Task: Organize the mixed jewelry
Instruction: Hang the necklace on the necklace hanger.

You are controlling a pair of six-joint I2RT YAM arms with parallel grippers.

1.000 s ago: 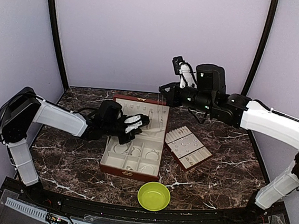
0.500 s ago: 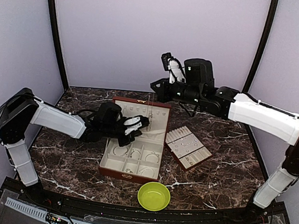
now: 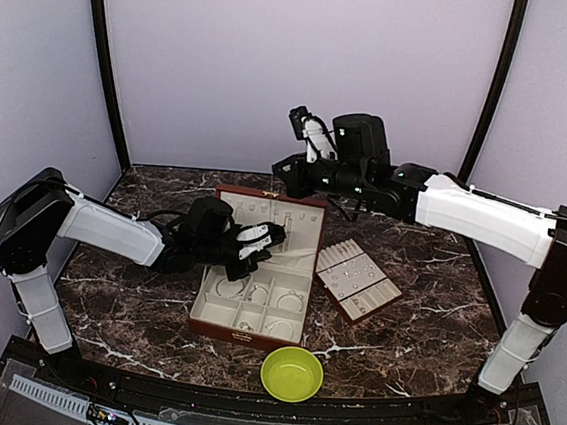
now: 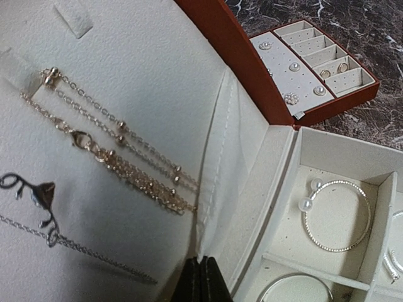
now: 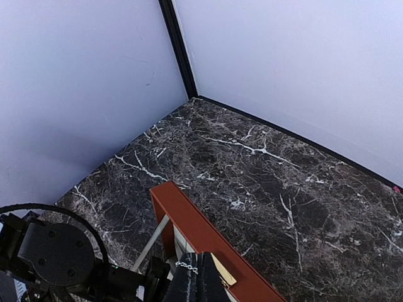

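- Filling looks nearly complete: hoops (image 4: 337, 214) lie in box (image 3: 242, 331) compartments, beads (image 4: 291, 67) on tray (image 3: 354, 317); bowl (image 3: 268, 377) looks empty.
- Left fingers (image 4: 208, 283) pinch the lid's fabric pocket.
- Right fingers (image 5: 189, 283) pinch a chain (image 5: 186, 265) above the lid (image 5: 189, 217).

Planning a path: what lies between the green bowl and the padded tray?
Only bare marble table between bowl and tray, shown in the top external view.

We could read no text, label, brand, number or sign anywhere: none on the hinged box (image 3: 269, 209), the padded tray (image 3: 358, 278) or the green bowl (image 3: 291, 372).
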